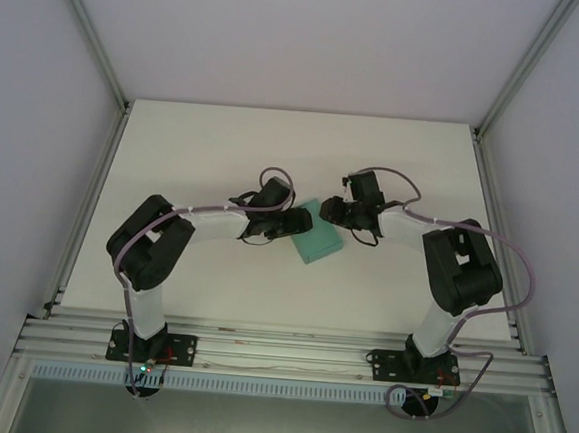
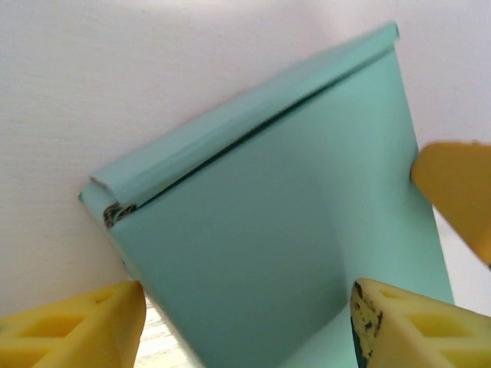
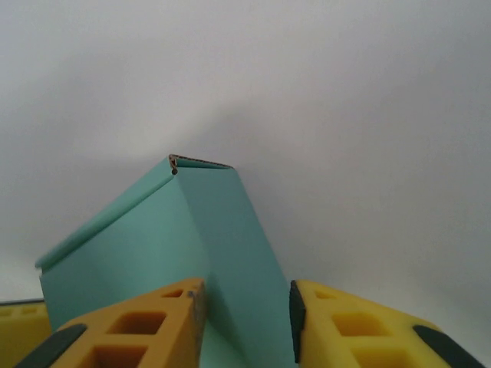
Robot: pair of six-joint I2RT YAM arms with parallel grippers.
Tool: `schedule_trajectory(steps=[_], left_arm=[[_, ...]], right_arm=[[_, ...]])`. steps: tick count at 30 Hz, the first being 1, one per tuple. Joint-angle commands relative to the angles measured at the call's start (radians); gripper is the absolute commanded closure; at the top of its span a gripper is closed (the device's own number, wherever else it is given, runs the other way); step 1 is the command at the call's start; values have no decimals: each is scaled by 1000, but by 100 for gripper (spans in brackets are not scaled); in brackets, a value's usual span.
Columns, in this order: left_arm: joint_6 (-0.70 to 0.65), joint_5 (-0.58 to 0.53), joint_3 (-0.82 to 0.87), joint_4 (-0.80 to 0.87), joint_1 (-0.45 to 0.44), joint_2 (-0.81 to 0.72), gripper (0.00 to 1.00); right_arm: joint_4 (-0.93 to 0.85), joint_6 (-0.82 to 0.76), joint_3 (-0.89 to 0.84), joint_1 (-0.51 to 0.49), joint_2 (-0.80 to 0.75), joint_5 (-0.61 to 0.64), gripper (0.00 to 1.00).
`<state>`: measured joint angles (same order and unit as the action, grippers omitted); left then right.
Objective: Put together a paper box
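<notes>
The paper box (image 1: 318, 241) is a small flat teal-green card box at mid-table, held tilted between the two arms. My right gripper (image 1: 330, 215) is at its far right corner. In the right wrist view the paper box's (image 3: 230, 253) narrow side wall lies between the yellow fingers, and the right gripper (image 3: 247, 310) is partly open. My left gripper (image 1: 297, 221) is at the box's left end. Close up, the left gripper (image 2: 247, 314) is spread wide, and the paper box's (image 2: 276, 230) broad face lies between its fingers (image 2: 77, 326). A folded lip runs along the box's far edge.
The white tabletop (image 1: 204, 150) stretches behind and beside the box, bounded by aluminium rails (image 1: 90, 201) and grey walls. One finger of the right gripper (image 2: 460, 192) shows at the box's right edge in the left wrist view. The arm bases (image 1: 149, 346) stand at the near edge.
</notes>
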<state>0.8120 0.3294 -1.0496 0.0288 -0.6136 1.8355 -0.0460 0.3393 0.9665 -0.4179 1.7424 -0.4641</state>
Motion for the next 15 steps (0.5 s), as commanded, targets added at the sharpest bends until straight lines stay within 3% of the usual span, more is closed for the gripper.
schedule_trajectory(steps=[1, 6, 12, 15], left_arm=[[-27, -50, 23, -28, -3, -66, 23], [-46, -78, 25, 13, -3, -116, 0], [-72, -156, 25, 113, -3, -172, 0], [-69, -130, 27, 140, -3, -183, 0]], right_arm=[[-139, -16, 22, -16, -14, 16, 63], [-165, -29, 78, -9, -24, 44, 53], [-174, -42, 114, 2, -68, 85, 49], [-194, -52, 113, 6, -88, 69, 46]])
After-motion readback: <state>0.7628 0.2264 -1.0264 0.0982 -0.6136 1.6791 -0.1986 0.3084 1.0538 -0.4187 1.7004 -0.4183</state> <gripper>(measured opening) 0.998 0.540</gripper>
